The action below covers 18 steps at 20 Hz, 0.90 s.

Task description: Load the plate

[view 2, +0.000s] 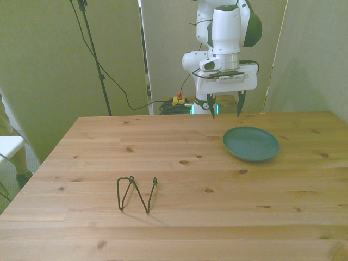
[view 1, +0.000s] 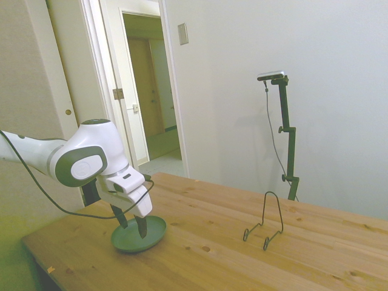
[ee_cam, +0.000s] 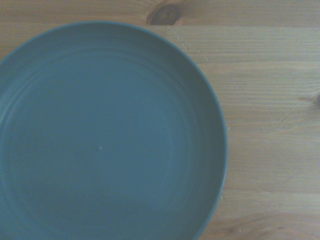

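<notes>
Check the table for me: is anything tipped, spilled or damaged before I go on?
Nothing stands out. The plate lies flat and whole on the table, empty, with the open gripper above it. The wire stand sits upright, well apart from the plate. No spills or marks show.

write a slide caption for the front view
Open gripper hovering behind round dark green plate; thin black wire stand nearer the camera.

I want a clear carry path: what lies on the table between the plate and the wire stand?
Nothing: between the plate and the wire stand there is only bare wooden table, clearest in the front view.
</notes>
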Tool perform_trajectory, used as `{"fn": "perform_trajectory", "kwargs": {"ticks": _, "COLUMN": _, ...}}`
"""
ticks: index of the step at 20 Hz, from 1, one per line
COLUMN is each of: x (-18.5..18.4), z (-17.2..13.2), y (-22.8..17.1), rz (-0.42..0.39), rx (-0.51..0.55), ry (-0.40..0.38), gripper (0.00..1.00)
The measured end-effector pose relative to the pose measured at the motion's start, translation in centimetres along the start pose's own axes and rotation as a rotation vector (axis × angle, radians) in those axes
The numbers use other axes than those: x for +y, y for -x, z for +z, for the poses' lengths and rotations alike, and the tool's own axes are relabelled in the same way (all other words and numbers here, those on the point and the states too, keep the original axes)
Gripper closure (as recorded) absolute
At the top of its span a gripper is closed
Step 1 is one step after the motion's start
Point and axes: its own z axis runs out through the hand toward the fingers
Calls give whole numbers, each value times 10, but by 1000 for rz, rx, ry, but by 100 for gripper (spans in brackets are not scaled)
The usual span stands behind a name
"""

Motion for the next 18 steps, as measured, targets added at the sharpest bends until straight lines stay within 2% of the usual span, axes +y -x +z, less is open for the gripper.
{"fn": "perform_trajectory", "kwargs": {"ticks": 3, "x": -1, "z": 1, "y": 1, "rz": -7, "rx": -13, "ry": 9, "gripper": 0}}
{"fn": "perform_trajectory", "kwargs": {"ticks": 7, "x": -28, "z": -5, "y": 2, "rz": -98, "rx": -15, "ry": 0, "gripper": 0}}
{"fn": "perform_trajectory", "kwargs": {"ticks": 11, "x": -54, "z": -1, "y": -20, "rz": -225, "rx": -40, "ry": 21, "gripper": 0}}
{"fn": "perform_trajectory", "kwargs": {"ticks": 16, "x": -73, "z": 3, "y": -37, "rz": -448, "rx": -13, "ry": 46, "gripper": 0}}
{"fn": "perform_trajectory", "kwargs": {"ticks": 18, "x": -78, "z": 4, "y": -37, "rz": -482, "rx": 17, "ry": 65, "gripper": 0}}
